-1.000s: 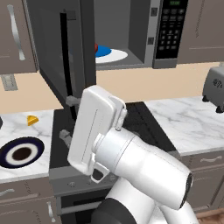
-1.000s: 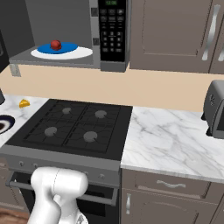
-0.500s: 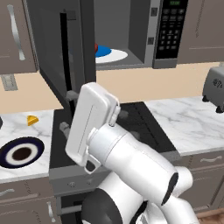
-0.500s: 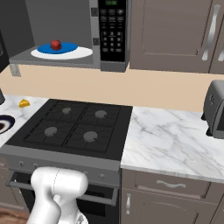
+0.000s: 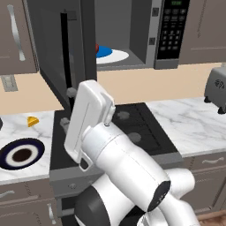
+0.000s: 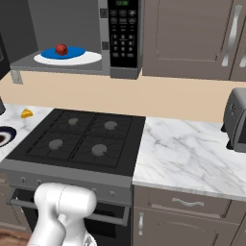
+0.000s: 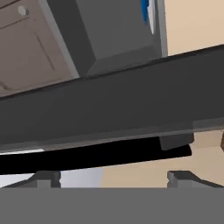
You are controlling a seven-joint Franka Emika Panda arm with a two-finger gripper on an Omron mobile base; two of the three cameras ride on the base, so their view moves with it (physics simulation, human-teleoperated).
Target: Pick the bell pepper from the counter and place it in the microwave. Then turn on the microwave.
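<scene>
The two small dark fingers [image 7: 46,178] stand wide apart with nothing between them, close against the flat, smooth dark door of the boxy grey microwave [image 6: 72,33], inside which the small round red bell pepper [image 6: 61,49] rests on the glossy white-and-blue turntable [image 6: 86,57].

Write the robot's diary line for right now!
pepper: on microwave turntable | door: open | gripper: open, empty, by door
</scene>
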